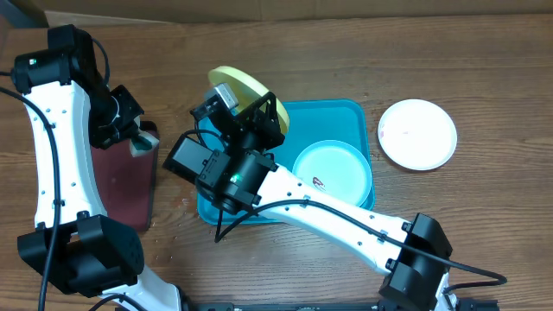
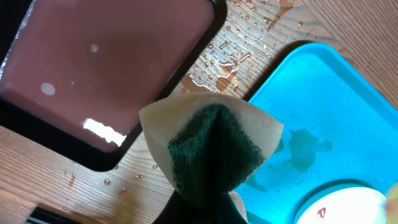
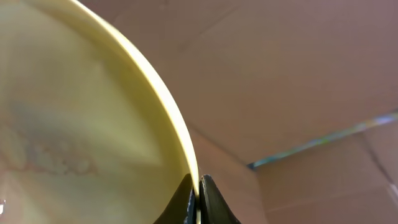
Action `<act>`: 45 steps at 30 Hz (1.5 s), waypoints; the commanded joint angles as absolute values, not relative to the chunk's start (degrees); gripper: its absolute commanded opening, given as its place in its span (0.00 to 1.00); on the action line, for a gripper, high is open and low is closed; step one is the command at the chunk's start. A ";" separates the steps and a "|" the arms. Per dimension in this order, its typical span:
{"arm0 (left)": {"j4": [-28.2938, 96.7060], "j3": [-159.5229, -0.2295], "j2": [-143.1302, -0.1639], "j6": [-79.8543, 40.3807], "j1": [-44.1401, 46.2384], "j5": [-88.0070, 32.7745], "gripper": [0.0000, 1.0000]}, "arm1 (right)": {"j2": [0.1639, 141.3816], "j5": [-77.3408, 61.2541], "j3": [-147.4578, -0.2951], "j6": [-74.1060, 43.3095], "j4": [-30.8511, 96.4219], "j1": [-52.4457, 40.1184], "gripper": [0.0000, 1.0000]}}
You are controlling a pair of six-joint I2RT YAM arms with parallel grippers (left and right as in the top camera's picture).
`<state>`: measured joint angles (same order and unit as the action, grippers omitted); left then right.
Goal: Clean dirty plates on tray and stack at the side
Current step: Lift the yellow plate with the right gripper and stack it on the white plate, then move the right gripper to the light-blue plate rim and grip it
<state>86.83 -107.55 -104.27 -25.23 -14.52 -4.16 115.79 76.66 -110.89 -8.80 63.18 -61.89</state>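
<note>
My right gripper (image 1: 269, 113) (image 3: 199, 185) is shut on the rim of the yellow-green plate (image 1: 237, 85) (image 3: 74, 124). It holds the plate tilted up over the far left corner of the turquoise tray (image 1: 352, 113) (image 2: 323, 93). A faint smear shows on the plate's face in the right wrist view. The pale mint plate (image 1: 332, 169) (image 2: 341, 205) lies in the tray with a small red mark near its edge. On the bare table right of the tray rests the white plate (image 1: 417, 133). My left gripper (image 1: 138, 140) (image 2: 208, 200) is shut on a folded yellow and green sponge (image 2: 212, 144), at the maroon tray's right edge.
A dark maroon, black-rimmed tray (image 1: 121, 181) (image 2: 106, 62) lies left of the turquoise one. Water drops (image 2: 227, 56) wet the wood between them, and a wet patch (image 2: 301, 149) sits on the turquoise tray's floor. My right arm (image 1: 328, 216) crosses the tray's near edge.
</note>
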 commanded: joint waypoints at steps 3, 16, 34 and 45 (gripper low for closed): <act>86.91 -107.28 -104.22 -23.94 -14.76 -4.95 0.04 | 113.82 59.72 -112.16 -22.09 67.75 -55.11 0.04; 86.94 -107.28 -104.22 -23.92 -14.76 -4.93 0.04 | 111.11 -0.80 -110.45 -24.77 80.66 -8.10 0.04; 86.63 -107.28 -104.25 -23.92 -14.57 -4.91 0.04 | 111.13 -3.27 -87.37 -13.28 71.46 17.34 0.17; 86.13 -107.28 -104.25 -23.94 -14.55 -4.93 0.04 | 111.11 -21.67 -87.39 -2.70 70.94 9.37 0.52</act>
<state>86.50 -107.42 -104.27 -24.86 -14.50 -4.34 113.21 -13.85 -87.57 -8.78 70.91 14.04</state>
